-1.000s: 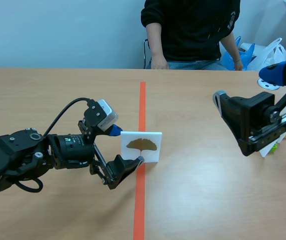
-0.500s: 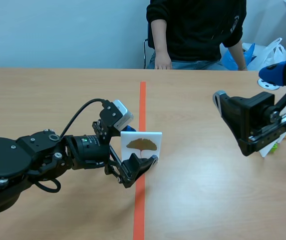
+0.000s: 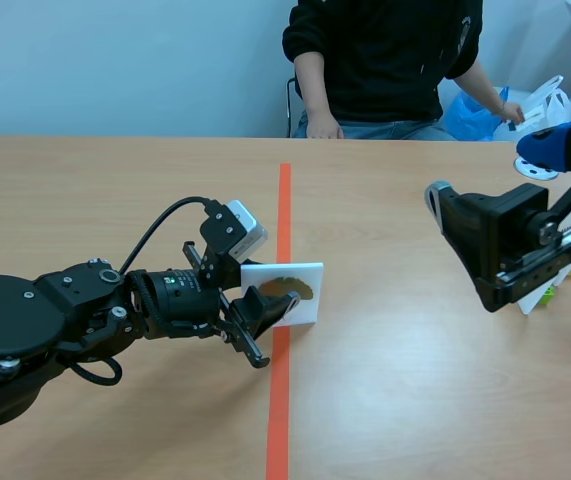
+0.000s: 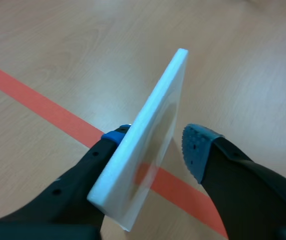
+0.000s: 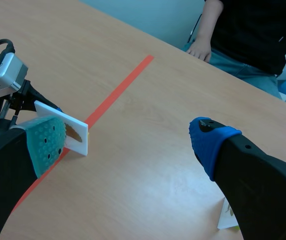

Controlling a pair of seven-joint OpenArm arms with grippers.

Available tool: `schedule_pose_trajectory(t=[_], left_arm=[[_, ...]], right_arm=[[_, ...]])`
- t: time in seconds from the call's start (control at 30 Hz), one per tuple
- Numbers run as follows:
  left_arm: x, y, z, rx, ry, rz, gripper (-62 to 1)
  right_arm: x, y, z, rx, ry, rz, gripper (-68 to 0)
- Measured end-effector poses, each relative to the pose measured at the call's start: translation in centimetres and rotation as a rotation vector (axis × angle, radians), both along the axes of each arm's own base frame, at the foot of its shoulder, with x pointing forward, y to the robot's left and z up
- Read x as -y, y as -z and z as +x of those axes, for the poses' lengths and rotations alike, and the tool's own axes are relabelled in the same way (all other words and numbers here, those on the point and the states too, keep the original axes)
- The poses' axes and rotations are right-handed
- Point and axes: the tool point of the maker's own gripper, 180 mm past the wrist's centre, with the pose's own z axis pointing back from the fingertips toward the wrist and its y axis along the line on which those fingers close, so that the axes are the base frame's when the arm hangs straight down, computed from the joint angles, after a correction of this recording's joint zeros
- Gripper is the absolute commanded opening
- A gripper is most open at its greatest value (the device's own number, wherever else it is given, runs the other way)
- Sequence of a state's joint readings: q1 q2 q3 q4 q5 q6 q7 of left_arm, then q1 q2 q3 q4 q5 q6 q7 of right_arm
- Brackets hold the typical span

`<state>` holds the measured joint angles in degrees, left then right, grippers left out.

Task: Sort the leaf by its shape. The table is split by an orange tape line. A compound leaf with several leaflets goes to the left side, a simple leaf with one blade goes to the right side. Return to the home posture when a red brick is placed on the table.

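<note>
White card (image 3: 311, 272) bearing a brown leaf (image 3: 292, 286); orange tape line (image 3: 283, 200); tan table (image 3: 415, 400).

The leaf card (image 3: 300, 290) stands on the counter (image 3: 115, 200) across the tape line (image 3: 284, 200), between the left gripper's (image 3: 263, 290) fingers, with the right gripper (image 3: 485, 178) well apart rightward and a person (image 3: 385, 60) behind.

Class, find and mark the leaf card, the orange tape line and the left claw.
leaf card (image 3: 305, 306): scene view, on its white face just below the leaf print.
orange tape line (image 3: 284, 215): scene view, on the far stretch beyond the card.
left claw (image 4: 155, 141): left wrist view, midway between its fingertips.
</note>
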<state>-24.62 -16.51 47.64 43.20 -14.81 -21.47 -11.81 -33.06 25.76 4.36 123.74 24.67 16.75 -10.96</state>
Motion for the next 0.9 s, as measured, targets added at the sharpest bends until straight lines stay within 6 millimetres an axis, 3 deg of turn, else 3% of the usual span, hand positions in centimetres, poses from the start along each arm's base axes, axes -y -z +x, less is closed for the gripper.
schedule_pose_trajectory(t=[0.1,0.23,0.7,0.8,0.9], left_arm=[[0.0,0.0,0.0,0.000,0.000,0.000,-50.9],[0.0,-0.1,0.0,0.002,0.000,-0.004,-53.9],[0.0,-0.3,0.2,0.010,-0.006,-0.014,-53.9],[-1.1,-1.1,1.4,0.015,-0.056,-0.039,-53.9],[-3.7,-2.6,3.6,0.042,-0.149,-0.065,-53.9]], right_arm=[[0.0,0.0,0.0,0.000,0.000,0.000,-16.9],[0.0,0.0,0.0,0.000,0.000,0.000,-16.9],[0.0,0.0,0.0,0.000,0.000,0.000,-16.9],[0.0,0.0,0.0,0.000,0.000,0.000,-16.9],[0.0,0.0,0.0,0.000,0.000,0.000,-16.9]])
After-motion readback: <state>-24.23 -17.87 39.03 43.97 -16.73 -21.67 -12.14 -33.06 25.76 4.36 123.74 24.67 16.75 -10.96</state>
